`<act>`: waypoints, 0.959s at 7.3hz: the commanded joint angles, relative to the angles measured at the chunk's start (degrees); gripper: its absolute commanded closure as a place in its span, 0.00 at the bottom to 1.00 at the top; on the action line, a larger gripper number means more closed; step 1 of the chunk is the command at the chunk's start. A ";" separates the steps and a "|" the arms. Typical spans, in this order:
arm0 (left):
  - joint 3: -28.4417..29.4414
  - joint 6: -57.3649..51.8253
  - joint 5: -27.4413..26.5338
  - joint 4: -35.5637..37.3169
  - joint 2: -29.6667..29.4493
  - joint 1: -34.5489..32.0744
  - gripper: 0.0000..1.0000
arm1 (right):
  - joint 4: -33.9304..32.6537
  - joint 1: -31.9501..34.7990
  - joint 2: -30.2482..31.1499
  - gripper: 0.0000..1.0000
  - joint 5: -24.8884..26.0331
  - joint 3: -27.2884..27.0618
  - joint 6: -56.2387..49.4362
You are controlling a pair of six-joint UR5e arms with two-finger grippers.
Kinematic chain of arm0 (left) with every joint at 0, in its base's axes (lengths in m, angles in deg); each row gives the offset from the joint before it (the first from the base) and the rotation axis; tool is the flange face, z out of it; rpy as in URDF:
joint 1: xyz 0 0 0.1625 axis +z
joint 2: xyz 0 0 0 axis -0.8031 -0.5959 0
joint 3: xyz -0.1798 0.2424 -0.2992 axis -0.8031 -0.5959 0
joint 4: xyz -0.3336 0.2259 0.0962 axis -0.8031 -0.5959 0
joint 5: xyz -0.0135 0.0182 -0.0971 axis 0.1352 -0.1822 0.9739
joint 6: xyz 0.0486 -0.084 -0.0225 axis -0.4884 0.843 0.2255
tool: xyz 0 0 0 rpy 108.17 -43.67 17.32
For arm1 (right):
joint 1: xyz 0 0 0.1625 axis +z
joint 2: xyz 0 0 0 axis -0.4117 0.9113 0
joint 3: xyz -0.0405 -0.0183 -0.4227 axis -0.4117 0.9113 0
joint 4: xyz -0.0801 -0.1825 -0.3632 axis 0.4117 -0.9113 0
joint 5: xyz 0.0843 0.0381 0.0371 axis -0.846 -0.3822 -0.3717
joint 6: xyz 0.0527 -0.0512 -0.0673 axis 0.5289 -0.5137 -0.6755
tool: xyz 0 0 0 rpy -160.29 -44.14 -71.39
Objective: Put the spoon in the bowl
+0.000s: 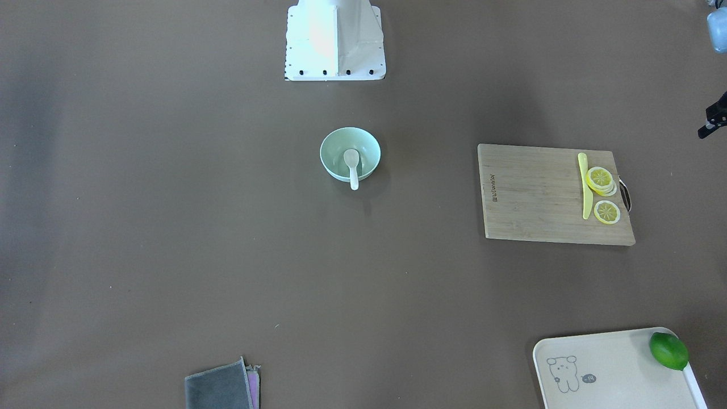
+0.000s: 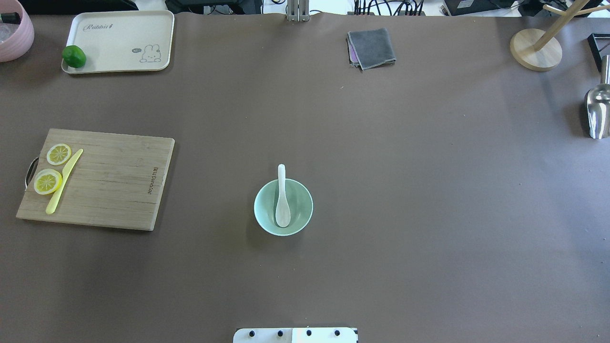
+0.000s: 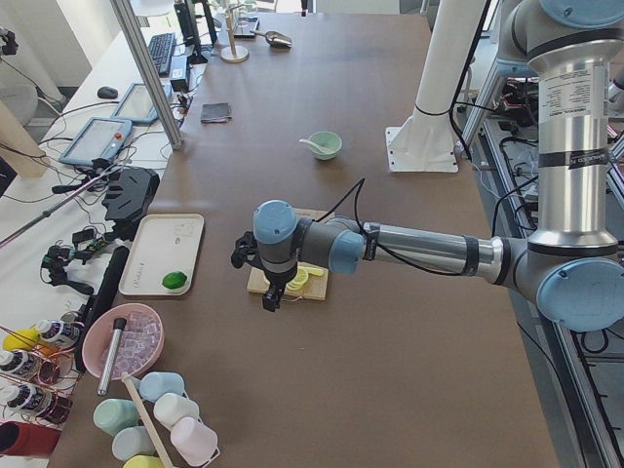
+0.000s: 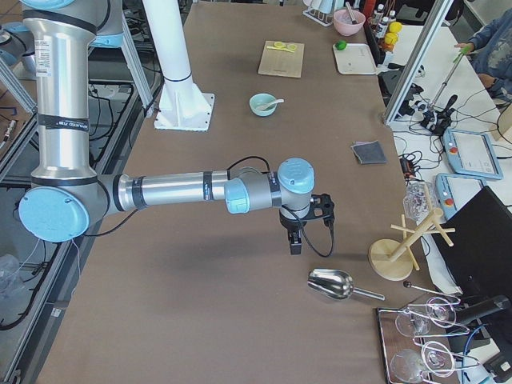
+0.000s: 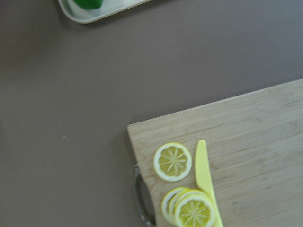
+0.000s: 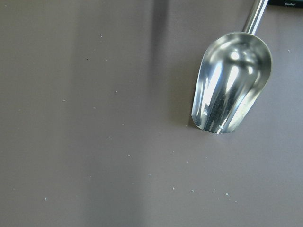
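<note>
The left jaws hang over the lemon end of the cutting board (image 2: pixel 114 186); whether they are open or closed cannot be told. The right jaws hang above the bare desk (image 2: pixel 429 190) near a metal scoop (image 6: pixel 232 82), and their state cannot be told either.

The one mint-green bowl (image 2: pixel 263 209) holds the one spoon (image 2: pixel 282 209). The one cream tray (image 2: pixel 119 47) holds one lime (image 2: pixel 74 56). The board carries one loose lemon slice (image 2: pixel 59 154), one small stack (image 2: pixel 47 181) of slices and one yellow knife (image 2: pixel 64 181).

The spoon is white and glossy. Its deep oval scoop lies on the bowl's bottom, and its short thick handle leans over the rim, pointing away from the robot.
</note>
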 commanded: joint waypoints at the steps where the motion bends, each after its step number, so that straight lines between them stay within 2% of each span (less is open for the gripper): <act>1: 0.40 -0.25 0.20 -0.39 1.42 -0.35 0.02 | 0.23 2.14 1.07 0.00 -0.07 0.66 -1.26; 3: 3.54 -0.34 0.20 -0.74 1.33 -0.26 0.02 | -0.11 2.50 0.91 0.00 0.54 1.18 -1.97; 7: 1.02 -0.52 -0.06 -0.57 1.59 -1.23 0.02 | 0.41 2.50 0.99 0.00 -3.50 1.10 -1.97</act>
